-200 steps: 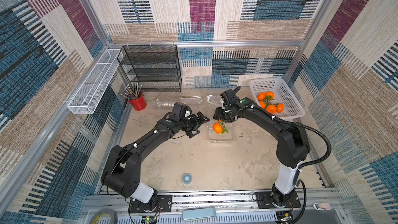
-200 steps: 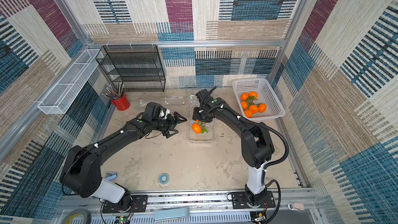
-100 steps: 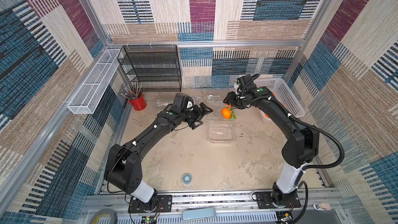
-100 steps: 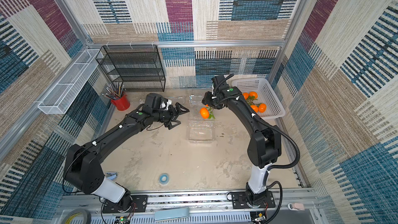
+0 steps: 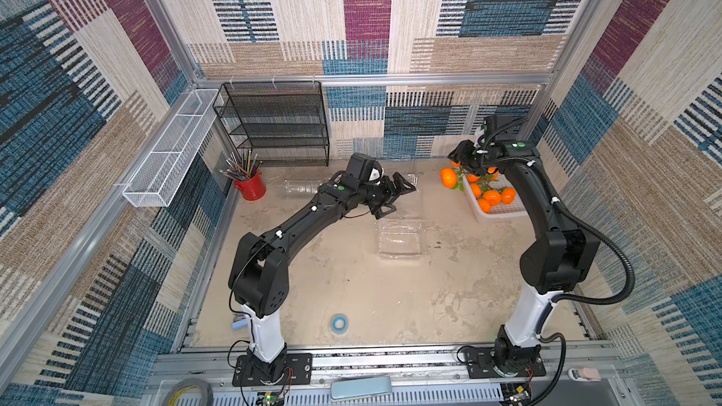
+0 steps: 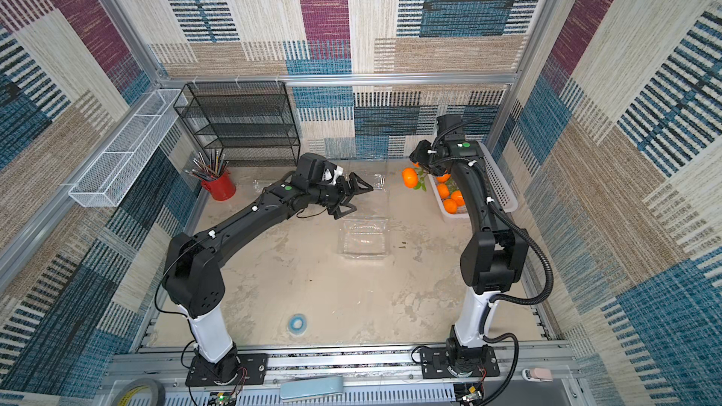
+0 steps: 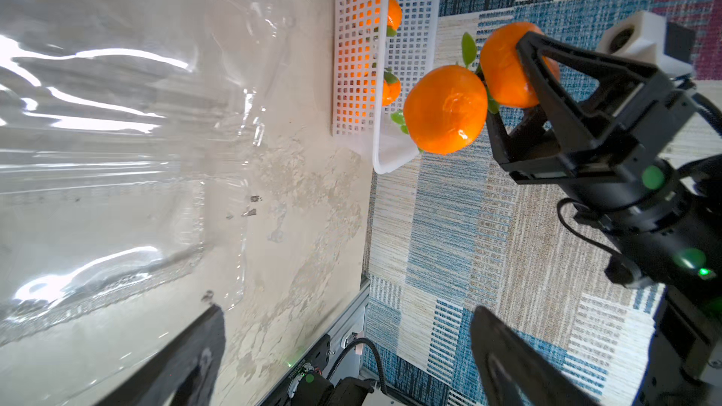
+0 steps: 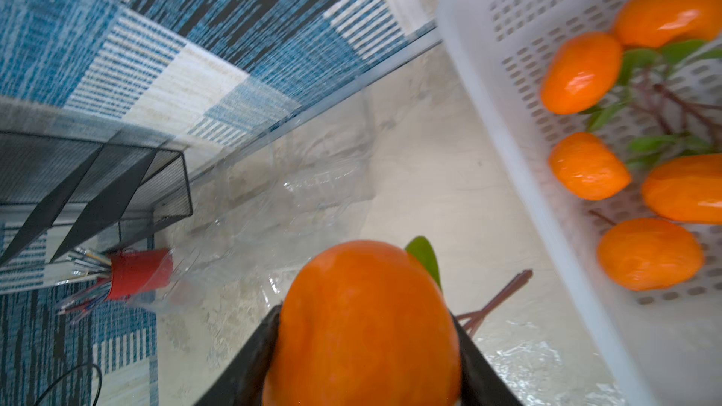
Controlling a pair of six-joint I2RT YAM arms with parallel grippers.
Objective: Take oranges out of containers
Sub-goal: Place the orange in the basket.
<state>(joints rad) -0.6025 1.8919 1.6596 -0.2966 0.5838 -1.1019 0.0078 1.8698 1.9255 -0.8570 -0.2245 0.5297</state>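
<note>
the right claw (image 7: 508, 72) is closed partway around one small, glossy bright-orange fruit (image 8: 363, 326), its black triangle-framed plastic fingers (image 7: 547, 72) pressed on opposite sides of the smooth, faintly dimpled peel. a second orange (image 7: 445, 109) of like size hangs from the gripped one by a dark stem with green leaves (image 7: 469, 46), clear of the fingers and lower than them. in both top views this hanging fruit sits in the air above the table, just beside the near corner of the white perforated plastic basket (image 5: 480, 217), outside its rim. inside the basket lie five more oranges (image 8: 582, 72), round and shiny, tangled with green leaves and reddish-brown twigs on the slotted floor. the left claw (image 5: 395, 198) stands wide open and holds nothing, its two black fingers spread and aimed towards the right claw, well apart from the fruit. below and just in front of it a clear thin-plastic clamshell box (image 5: 398, 238), rectangular with ribbed walls, rests on the mottled beige tabletop (image 5: 351, 287) with no fruit in it. more clear, crinkled plastic boxes (image 5: 301, 189) lie along the back of the table, glinting, with no fruit showing in them. a red cup of brushes (image 5: 250, 185) stands near the back left corner.
</note>
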